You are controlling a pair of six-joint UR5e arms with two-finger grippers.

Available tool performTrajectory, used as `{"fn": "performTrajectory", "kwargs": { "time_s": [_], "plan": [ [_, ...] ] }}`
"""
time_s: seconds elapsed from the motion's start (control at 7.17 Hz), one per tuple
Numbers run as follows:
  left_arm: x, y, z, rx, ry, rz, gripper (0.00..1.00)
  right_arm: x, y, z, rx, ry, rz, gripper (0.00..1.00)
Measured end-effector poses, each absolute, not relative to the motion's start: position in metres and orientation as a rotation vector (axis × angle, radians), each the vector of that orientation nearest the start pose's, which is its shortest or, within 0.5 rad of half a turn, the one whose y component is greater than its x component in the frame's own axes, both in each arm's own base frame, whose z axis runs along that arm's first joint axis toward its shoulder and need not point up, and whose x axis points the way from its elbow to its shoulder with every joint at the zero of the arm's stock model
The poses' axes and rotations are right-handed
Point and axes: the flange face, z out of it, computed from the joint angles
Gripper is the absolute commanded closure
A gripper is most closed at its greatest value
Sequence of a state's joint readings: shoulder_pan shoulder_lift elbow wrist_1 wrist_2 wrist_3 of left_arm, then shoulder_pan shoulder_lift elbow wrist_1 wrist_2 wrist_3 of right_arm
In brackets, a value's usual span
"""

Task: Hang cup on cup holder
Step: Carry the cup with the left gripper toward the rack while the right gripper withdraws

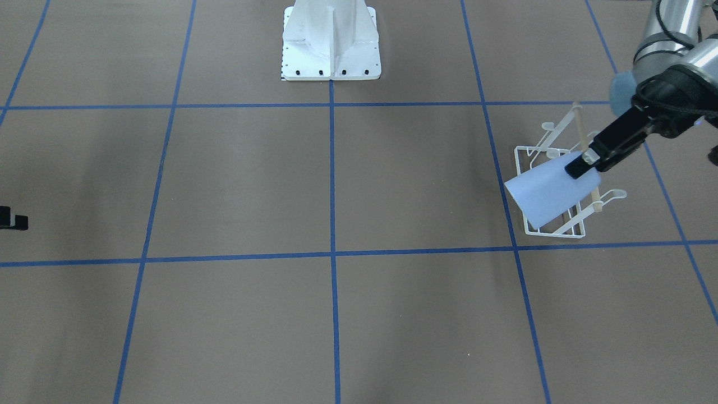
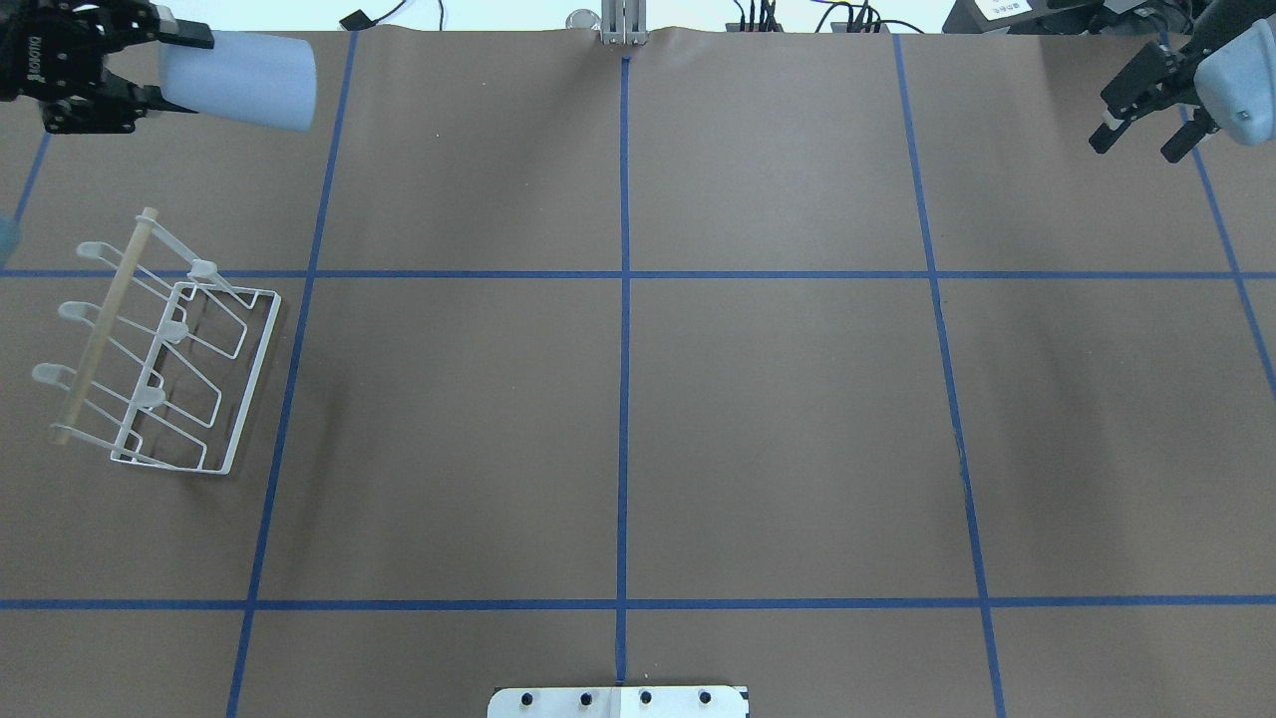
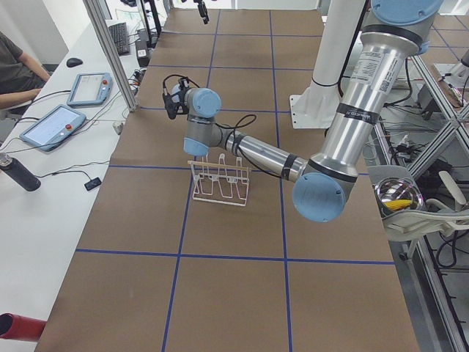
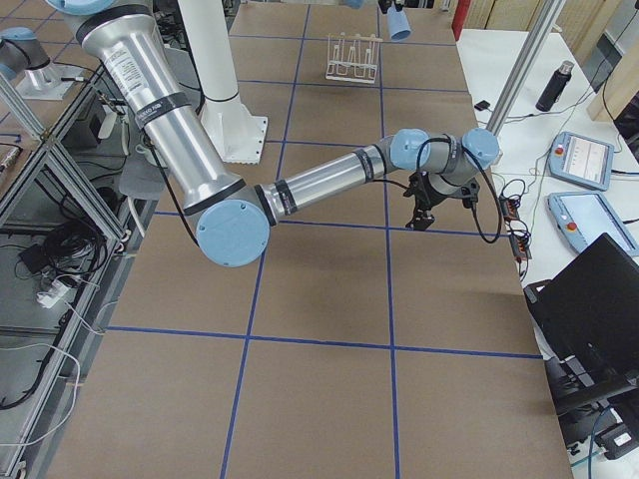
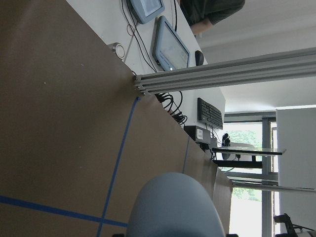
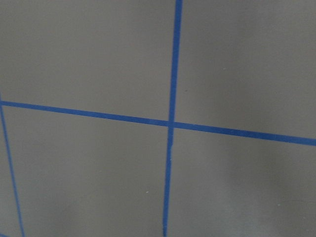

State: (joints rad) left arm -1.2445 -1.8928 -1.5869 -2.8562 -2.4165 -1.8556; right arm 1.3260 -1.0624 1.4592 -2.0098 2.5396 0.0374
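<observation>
My left gripper [image 2: 174, 70] is shut on the narrow end of the pale blue cup [image 2: 239, 78] and holds it in the air, lying nearly on its side. In the front-facing view the cup [image 1: 552, 193] overlaps the white wire cup holder [image 1: 555, 230], rim pointing away from the gripper [image 1: 580, 165]. The cup holder [image 2: 159, 369] stands on the table at my left, with its wooden rod on top and no cup on its prongs. The cup fills the bottom of the left wrist view [image 5: 173, 207]. My right gripper [image 2: 1136, 148] is open and empty at the far right.
The white pedestal base [image 1: 331, 50] stands at the table's near middle edge. Blue tape lines [image 2: 623, 299] grid the brown table. A side table with tablets [image 3: 55, 125] and a bottle [image 3: 18, 172] lies beyond the far edge.
</observation>
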Motion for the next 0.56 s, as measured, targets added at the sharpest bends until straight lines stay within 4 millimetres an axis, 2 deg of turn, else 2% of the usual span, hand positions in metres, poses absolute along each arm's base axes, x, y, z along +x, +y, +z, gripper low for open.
{"fn": "performTrajectory", "kwargs": {
  "time_s": [0.14,0.42,0.56],
  "plan": [
    [0.101,-0.558,0.337,0.105,1.575,-0.481,1.0,-0.107,-0.66,0.449,-0.142,-0.903,-0.157,0.01],
    [0.088,-0.558,0.348,0.04,1.522,-0.475,1.0,-0.103,-0.66,0.458,-0.099,-0.863,-0.117,0.01],
    [0.078,-0.56,0.355,0.083,1.503,-0.444,1.0,-0.102,-0.659,0.461,-0.087,-0.862,-0.103,0.01]
  ]
}}
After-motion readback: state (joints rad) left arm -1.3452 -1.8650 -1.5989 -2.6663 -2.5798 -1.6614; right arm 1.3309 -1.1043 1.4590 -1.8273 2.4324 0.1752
